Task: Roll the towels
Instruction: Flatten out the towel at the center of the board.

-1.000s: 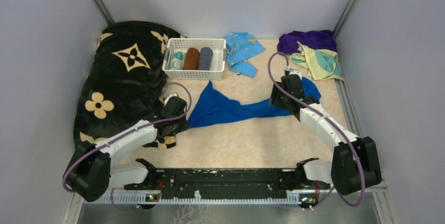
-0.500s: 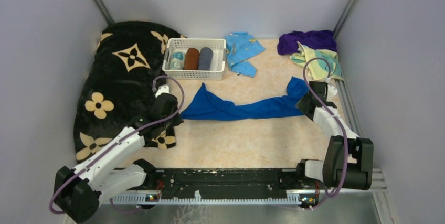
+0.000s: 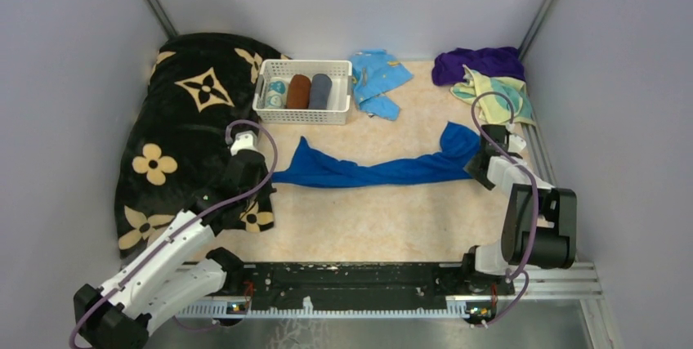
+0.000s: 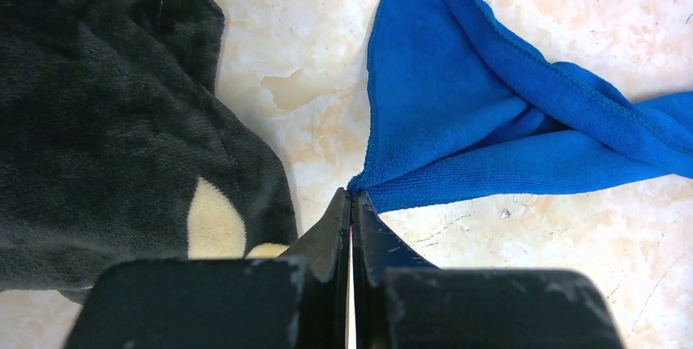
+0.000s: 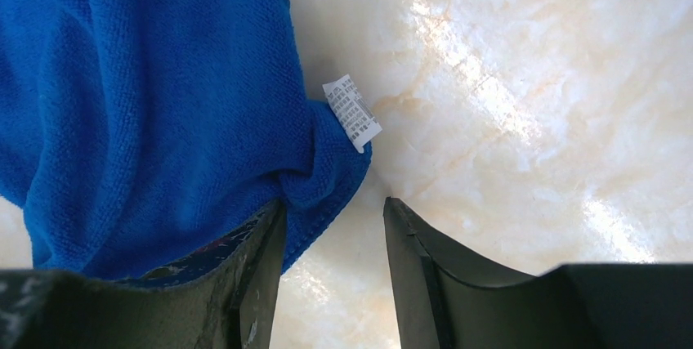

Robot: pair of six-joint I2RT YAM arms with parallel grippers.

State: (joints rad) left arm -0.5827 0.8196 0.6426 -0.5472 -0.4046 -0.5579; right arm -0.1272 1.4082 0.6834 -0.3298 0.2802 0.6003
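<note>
- Blue towel (image 3: 368,171) lies as a twisted band across mid worktop (image 3: 376,222), between the arms.
- Left tool (image 4: 351,202) is clenched on the towel's left corner, beside the black blanket (image 4: 98,120).
- Right tool (image 5: 333,204) has its jaws apart; the tagged corner rests against one finger, unpinched.
- Step looks like spreading flat before rolling. Next, the right tool needs a grip, then a pull to take the twist out.
- Purple towel (image 3: 478,63) and yellow towel (image 3: 500,96) are heaped far right, unrolled.

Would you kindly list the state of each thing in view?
blue towel, unrolled, stretched into a twisted strip
left end effector, shut on blue towel's corner
right end effector, open beside the other end
purple towel, crumpled, unrolled
yellow towel, crumpled, unrolled
basket, holding three rolls
</note>
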